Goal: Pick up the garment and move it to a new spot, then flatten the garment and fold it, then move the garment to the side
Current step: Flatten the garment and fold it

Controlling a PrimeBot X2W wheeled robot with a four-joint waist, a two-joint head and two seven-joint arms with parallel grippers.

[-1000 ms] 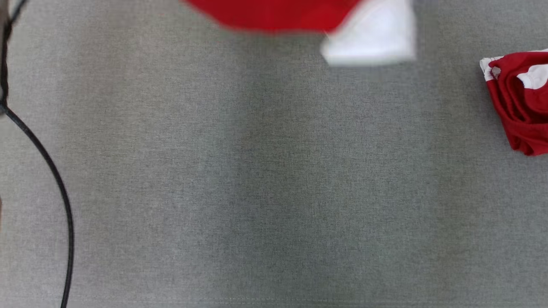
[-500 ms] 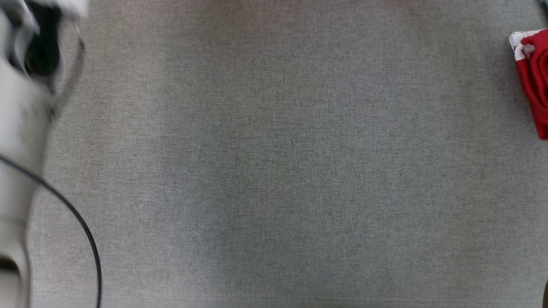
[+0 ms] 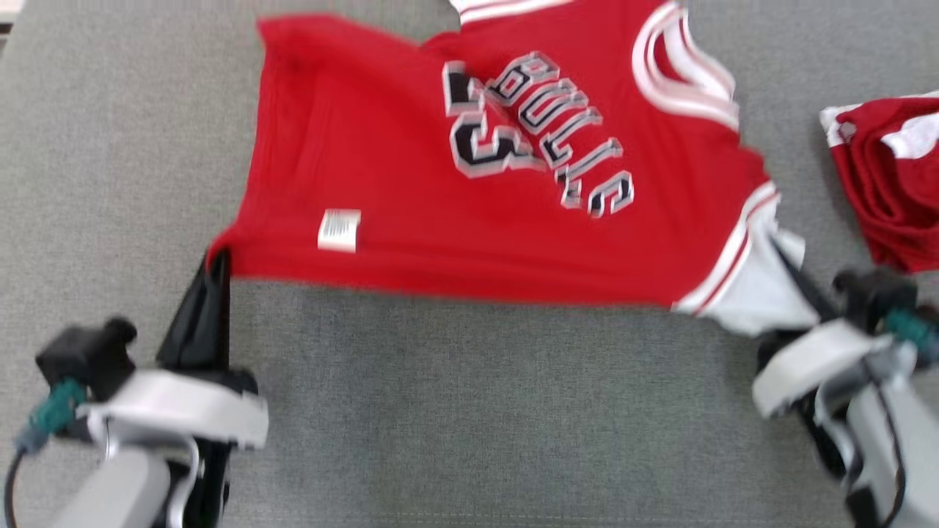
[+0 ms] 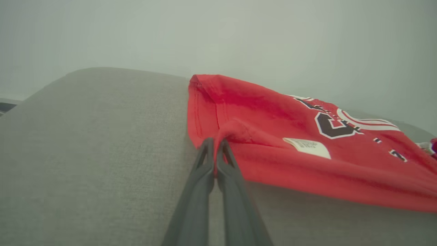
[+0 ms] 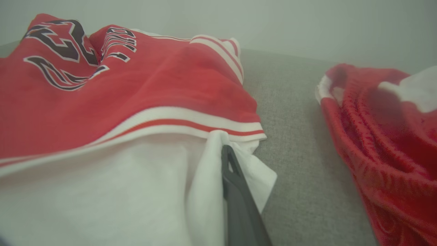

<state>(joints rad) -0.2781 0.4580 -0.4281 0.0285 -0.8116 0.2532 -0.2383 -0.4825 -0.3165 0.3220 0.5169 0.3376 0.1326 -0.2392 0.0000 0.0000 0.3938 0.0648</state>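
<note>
A red basketball jersey (image 3: 469, 191) with black lettering, white trim and a white sleeve lies spread across the grey surface, print up, with a white label (image 3: 339, 230) near its hem. My left gripper (image 3: 218, 258) is shut on the jersey's lower hem corner (image 4: 213, 140) at the left. My right gripper (image 3: 785, 257) is shut on the white sleeve (image 5: 218, 150) at the right; one dark finger (image 5: 235, 184) shows, the other is covered by cloth.
A second red and white garment (image 3: 891, 176) lies bunched at the right edge, close beside my right gripper and visible as a red heap (image 5: 382, 136) in the right wrist view. The grey fabric surface (image 3: 469, 411) stretches bare in front of the jersey.
The head camera has shifted. The jersey, half a second ago out of view, now lies spread across the upper middle, and both grippers have come into view holding its two near corners.
</note>
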